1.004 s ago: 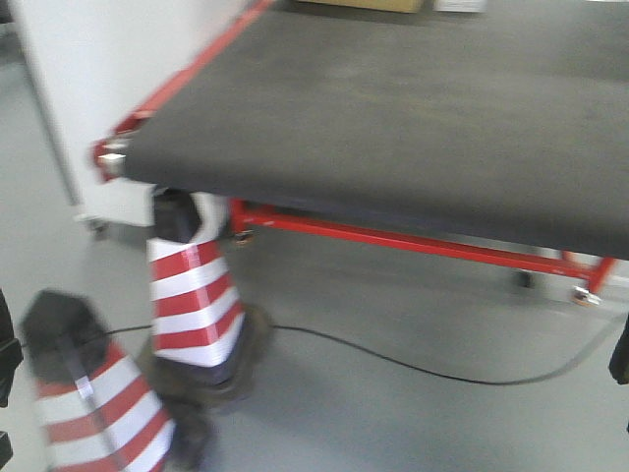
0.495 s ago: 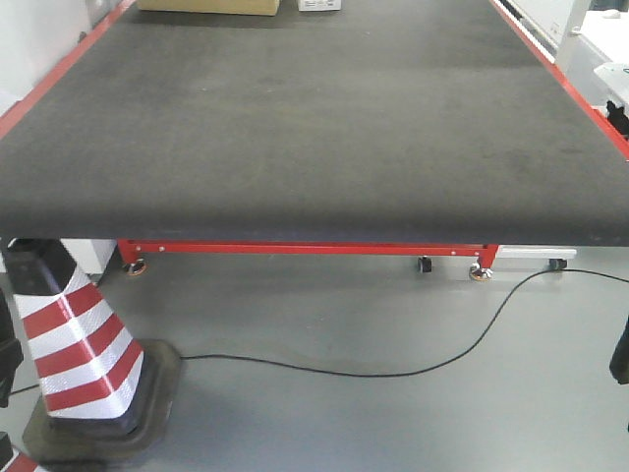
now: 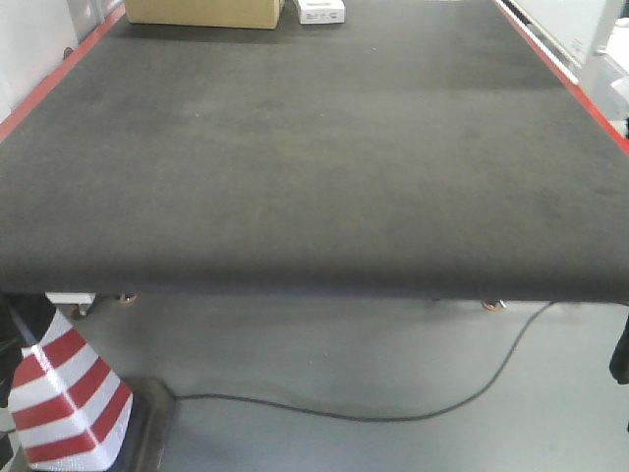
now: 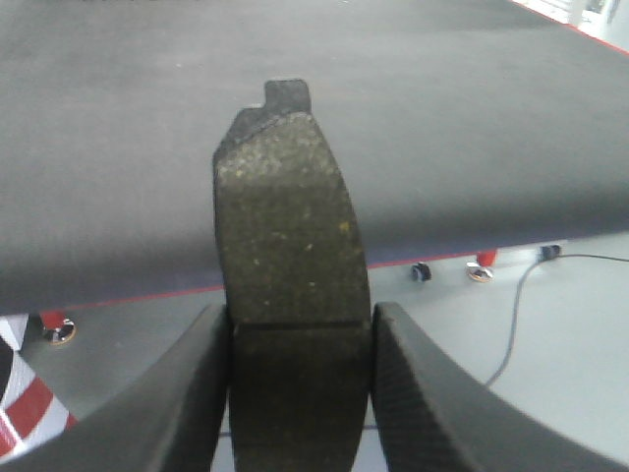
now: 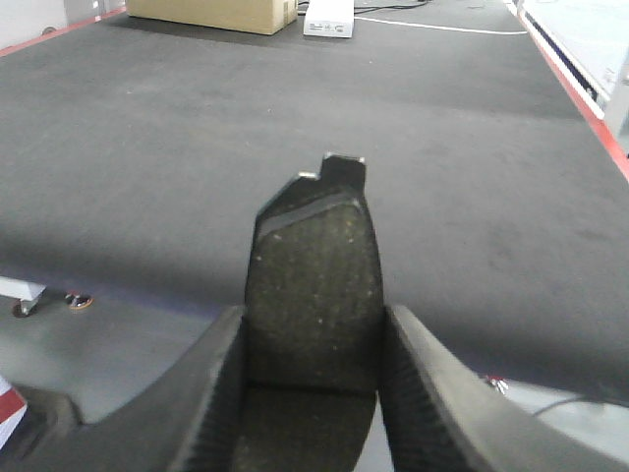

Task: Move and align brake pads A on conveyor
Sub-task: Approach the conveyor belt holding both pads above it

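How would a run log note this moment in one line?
left jaws: shut on brake pad | right jaws: shut on second brake pad | belt: no pads on it

The conveyor (image 3: 314,167) is left open from 6 o'clock to mid-belt; its far end is blocked at 11 o'clock by a cardboard box (image 3: 201,12) and a white box (image 3: 319,11).

I get soft, even light from above; shadow pools beneath the conveyor's (image 3: 314,177) near edge; wrist-view backgrounds blur slightly.
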`<state>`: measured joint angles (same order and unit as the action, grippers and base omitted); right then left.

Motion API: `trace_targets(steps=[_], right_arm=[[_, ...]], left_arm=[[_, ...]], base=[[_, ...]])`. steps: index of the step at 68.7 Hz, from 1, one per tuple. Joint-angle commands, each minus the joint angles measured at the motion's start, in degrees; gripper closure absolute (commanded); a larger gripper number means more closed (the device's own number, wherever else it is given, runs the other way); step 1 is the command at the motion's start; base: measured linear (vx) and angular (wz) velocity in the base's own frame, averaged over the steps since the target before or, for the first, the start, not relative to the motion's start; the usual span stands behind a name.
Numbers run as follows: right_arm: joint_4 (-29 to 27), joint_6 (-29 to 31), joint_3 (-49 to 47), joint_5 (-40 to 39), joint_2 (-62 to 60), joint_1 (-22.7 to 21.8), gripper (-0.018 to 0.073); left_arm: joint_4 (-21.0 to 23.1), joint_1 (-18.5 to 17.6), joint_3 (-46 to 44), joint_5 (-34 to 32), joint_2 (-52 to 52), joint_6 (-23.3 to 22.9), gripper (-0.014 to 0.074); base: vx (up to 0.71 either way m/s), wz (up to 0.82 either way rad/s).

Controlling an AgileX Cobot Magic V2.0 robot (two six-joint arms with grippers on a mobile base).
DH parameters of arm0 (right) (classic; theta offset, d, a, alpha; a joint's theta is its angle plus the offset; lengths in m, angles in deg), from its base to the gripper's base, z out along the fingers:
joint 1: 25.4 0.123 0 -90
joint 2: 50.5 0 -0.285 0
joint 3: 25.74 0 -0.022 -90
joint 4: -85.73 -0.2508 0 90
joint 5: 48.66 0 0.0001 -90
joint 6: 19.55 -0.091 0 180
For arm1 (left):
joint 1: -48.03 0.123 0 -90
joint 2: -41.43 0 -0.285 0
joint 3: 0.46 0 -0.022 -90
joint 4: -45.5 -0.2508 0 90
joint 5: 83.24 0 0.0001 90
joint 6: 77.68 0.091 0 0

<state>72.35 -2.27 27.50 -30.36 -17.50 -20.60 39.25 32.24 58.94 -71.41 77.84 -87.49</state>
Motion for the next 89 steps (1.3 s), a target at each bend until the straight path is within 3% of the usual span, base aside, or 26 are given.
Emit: trace_targets(steps=[1,89], right_arm=[[-0.1,0.61,-1.84,-5.55,0.33,-0.12,0.0564],[-0.1,0.61,-1.84,-5.04,0.33,-0.12,0.0564]], left_arm=[[-0.05,-0.11,-1.67,-5.67,0.42,-0.08,0.0603],[-0.05,-0.11,-1.67,-5.44,0.42,-0.08,0.0603]], base=[[0.35,0.06],[0.34,-0.03]])
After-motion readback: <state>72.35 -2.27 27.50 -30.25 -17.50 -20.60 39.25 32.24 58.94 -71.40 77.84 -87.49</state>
